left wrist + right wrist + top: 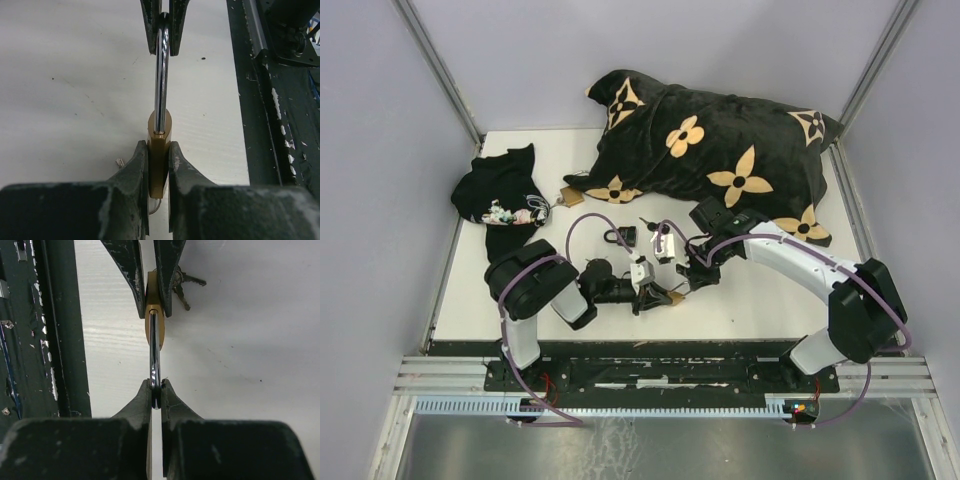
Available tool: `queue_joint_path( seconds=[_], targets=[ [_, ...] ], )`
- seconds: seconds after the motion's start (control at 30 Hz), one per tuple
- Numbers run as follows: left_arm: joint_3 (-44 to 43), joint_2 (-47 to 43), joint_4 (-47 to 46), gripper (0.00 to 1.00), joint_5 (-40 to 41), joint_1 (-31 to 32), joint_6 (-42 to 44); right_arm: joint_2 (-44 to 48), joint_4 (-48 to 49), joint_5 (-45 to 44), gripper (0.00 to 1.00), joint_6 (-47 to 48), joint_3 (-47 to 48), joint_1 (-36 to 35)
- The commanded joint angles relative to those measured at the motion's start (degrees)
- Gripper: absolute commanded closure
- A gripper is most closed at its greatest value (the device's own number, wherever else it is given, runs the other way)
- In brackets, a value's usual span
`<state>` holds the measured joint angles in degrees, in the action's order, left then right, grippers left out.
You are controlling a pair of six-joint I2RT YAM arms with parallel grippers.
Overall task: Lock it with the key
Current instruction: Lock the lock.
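Clamping the brass padlock (pixel 160 127) in my left gripper (pixel 159 147), I pinch its steel shackle (pixel 161 75) with my right gripper (pixel 156 384); keys (pixel 182 287) lie just beside.

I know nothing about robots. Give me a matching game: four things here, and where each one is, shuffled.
1 brass padlock body
2 steel shackle
3 flowered cushion
4 black cloth

A left side of the table
B in the right jaws
C back of the table
D in the left jaws

Pairs: 1-D, 2-B, 3-C, 4-A
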<state>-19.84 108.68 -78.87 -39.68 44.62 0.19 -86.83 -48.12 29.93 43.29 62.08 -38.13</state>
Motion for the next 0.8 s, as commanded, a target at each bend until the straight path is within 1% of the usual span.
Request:
queue_joint_path(
  seconds=[0.0, 0.07, 0.13, 0.17, 0.23, 0.33, 0.4, 0.47, 0.6, 0.67, 0.77],
  targets=[
    [-4.5, -0.2, 5.1, 0.78, 3.6, 1.3, -2.2, -0.3, 2.5, 11.4, 0.97, 0.2, 0.6, -2.1],
    [-4.1, -0.8, 1.5, 0.6, 5.7, 1.3, -4.7, 0.2, 0.9, 10.3, 0.98, 1.9, 1.6, -1.9],
    [-2.7, -2.1, -2.6, 0.45, 8.0, 1.2, -6.4, 0.8, -0.1, 10.0, 0.98, 3.4, 1.8, -1.7],
    [-2.3, -3.1, -4.2, 0.41, 8.5, 1.1, -6.7, 1.1, -0.1, 10.0, 0.98, 3.8, 1.8, -1.5],
    [-2.0, -4.5, -4.3, 0.36, 8.2, 0.8, -6.8, 2.2, -0.3, 9.8, 0.98, 4.6, 1.5, -1.1],
    [-1.6, -6.4, -3.4, 0.34, 6.5, 0.3, -6.6, 3.3, -1.3, 9.2, 0.98, 6.0, 2.1, -0.7],
    [-1.9, -7.8, -0.5, 0.34, 4.1, -0.4, -5.8, 3.9, -3.2, 8.7, 0.98, 7.6, 3.3, -0.4],
    [-3.0, -9.7, 5.2, 0.34, 1.8, -0.9, -4.1, 4.3, -5.3, 7.6, 0.98, 9.1, 4.7, -0.3],
    [-6.7, -13.4, 19.9, 0.34, -3.3, -1.0, 0.5, 3.9, -10.4, 5.2, 0.98, 12.9, 8.7, -0.2],
    [-8.1, -14.2, 24.7, 0.35, -4.7, -1.0, 1.9, 3.6, -11.7, 5.0, 0.98, 13.4, 10.2, -0.2],
    [-9.2, -14.8, 28.7, 0.35, -5.2, -0.8, 3.3, 3.3, -12.6, 5.0, 0.98, 13.6, 11.6, -0.2]
  ],
)
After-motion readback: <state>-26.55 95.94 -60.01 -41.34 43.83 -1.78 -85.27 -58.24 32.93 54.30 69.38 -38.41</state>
